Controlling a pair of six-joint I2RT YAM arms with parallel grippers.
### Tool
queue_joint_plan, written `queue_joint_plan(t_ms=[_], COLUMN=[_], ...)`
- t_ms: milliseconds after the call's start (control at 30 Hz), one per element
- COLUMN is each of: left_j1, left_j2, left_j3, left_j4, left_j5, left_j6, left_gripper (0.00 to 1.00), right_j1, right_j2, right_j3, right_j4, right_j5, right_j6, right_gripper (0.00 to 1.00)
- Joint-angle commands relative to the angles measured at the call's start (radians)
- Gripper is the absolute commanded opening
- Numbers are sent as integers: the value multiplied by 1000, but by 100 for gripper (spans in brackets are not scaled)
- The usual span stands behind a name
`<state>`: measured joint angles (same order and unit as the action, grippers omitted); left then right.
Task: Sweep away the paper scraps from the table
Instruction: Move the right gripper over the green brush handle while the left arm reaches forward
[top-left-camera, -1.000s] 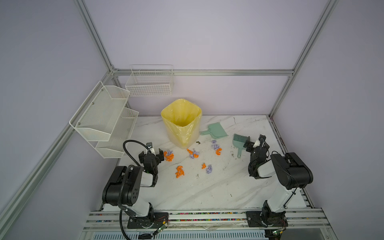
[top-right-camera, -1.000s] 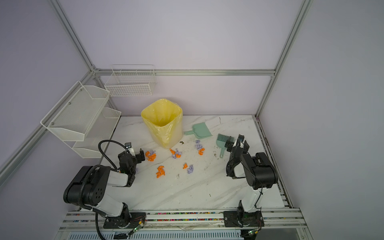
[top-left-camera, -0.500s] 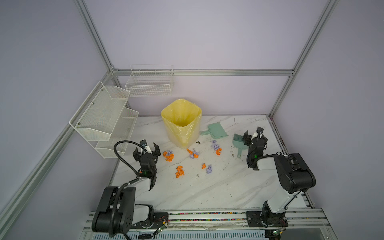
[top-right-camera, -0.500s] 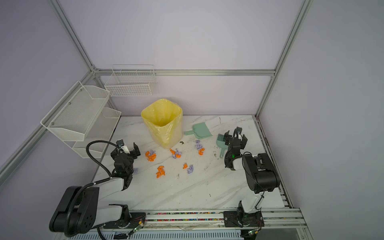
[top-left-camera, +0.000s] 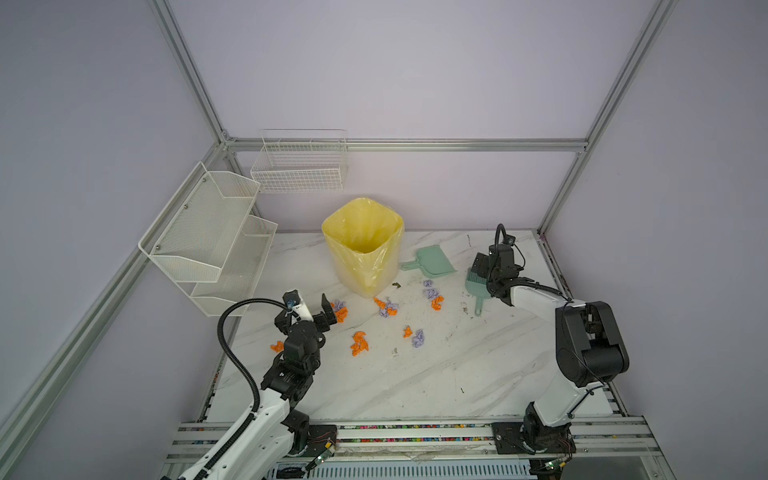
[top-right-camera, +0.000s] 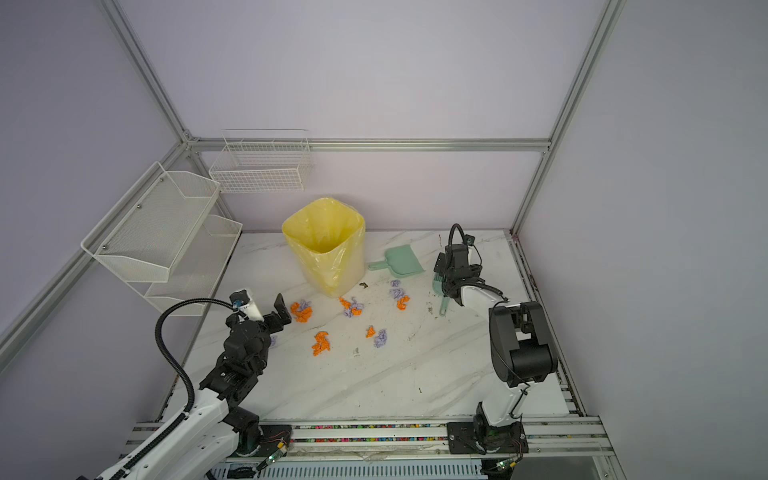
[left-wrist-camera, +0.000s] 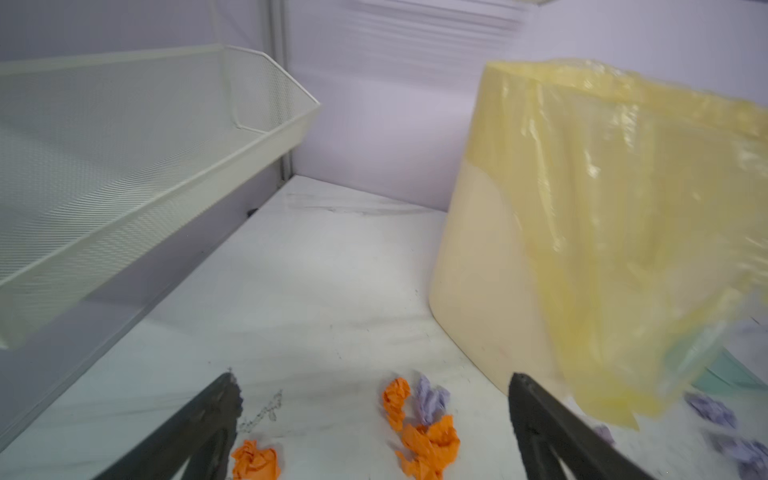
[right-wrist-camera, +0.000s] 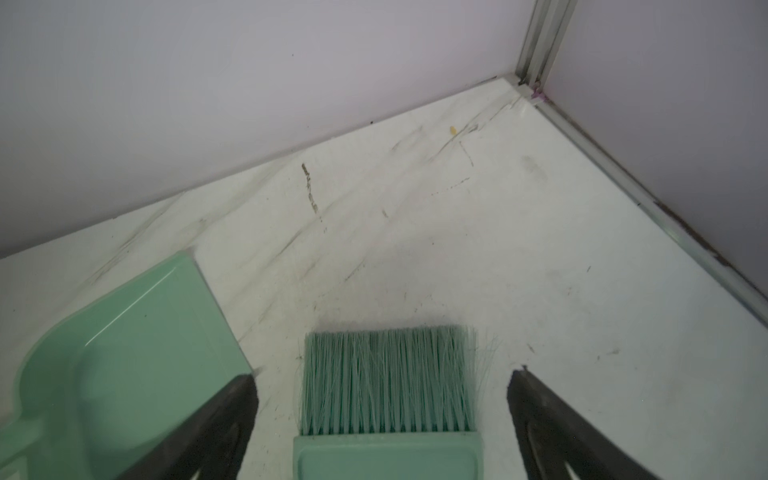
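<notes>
A bin (top-left-camera: 357, 270) lined with a yellow bag stands at the back of the white marble-look bench (top-left-camera: 415, 386), and the rest lies around it. The paper scraps (top-left-camera: 388, 307), orange and lilac wads, are all on the bench in front of the bin. One clump lies just off its front left corner, another at its foot, more to its front right, and a few loose wads nearer the arms' bases. The left jaws stand wide apart and hold nothing, high over the bench to the front left of the bin. In the left wrist view, orange and lilac wads (left-wrist-camera: 419, 432) lie on the bench between the two dark fingers (left-wrist-camera: 199, 436). To the right of the bin a green dustpan (top-left-camera: 432, 262) lies flat, and past it, farther from the bin, lies a green brush (top-left-camera: 476, 286). The right jaws hang over the brush head, wide apart. In the right wrist view the bristles (right-wrist-camera: 386, 374) sit between the fingers (right-wrist-camera: 552, 428), clear of both. White mesh shelves (top-left-camera: 208, 232) hang on the wall to the left of the bin.
</notes>
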<state>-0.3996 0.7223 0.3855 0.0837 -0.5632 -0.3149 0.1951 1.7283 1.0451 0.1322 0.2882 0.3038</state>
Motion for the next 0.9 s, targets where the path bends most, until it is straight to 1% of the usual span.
queue_joint_plan(t_ms=[0,100,200,267,400,500,667,767,867], left_j1=[-74,-187,-298,-352,-436,-471,-473,-475,-472], left_j2=[36,84,146,205,374,500,700,817,901], left_j3=[223,290,345,413,559,639,775,863,920], left_j4=[-239,-318,-336,-368,-408,-408,-383,-376,-351], left_j5=[173,202,213,221,266,285,366,429,455], left_j6=[-65,-61,-28,-8,46,49,-22,-44,-48], left_gripper=[100,100,100,100,100,100,100,100,100], right_j1=[3,3,4,4,5,10,10,10,10], right_j2=[-5,2,25,14,-15,-24,-30,-44,-46], right_j3=[-8,-6,6,-17,-61,-79,-111,-139,-150], right_j4=[-177,-222,-295,-294,-287,-292,-312,-296,-290], right_j5=[-97,-142,-143,-146,-180,-197,-212,-212,-232], right_j6=[54,63,69,79,95,98,95,93,83], right_gripper=[97,96,94,91,86,83,71,66,61])
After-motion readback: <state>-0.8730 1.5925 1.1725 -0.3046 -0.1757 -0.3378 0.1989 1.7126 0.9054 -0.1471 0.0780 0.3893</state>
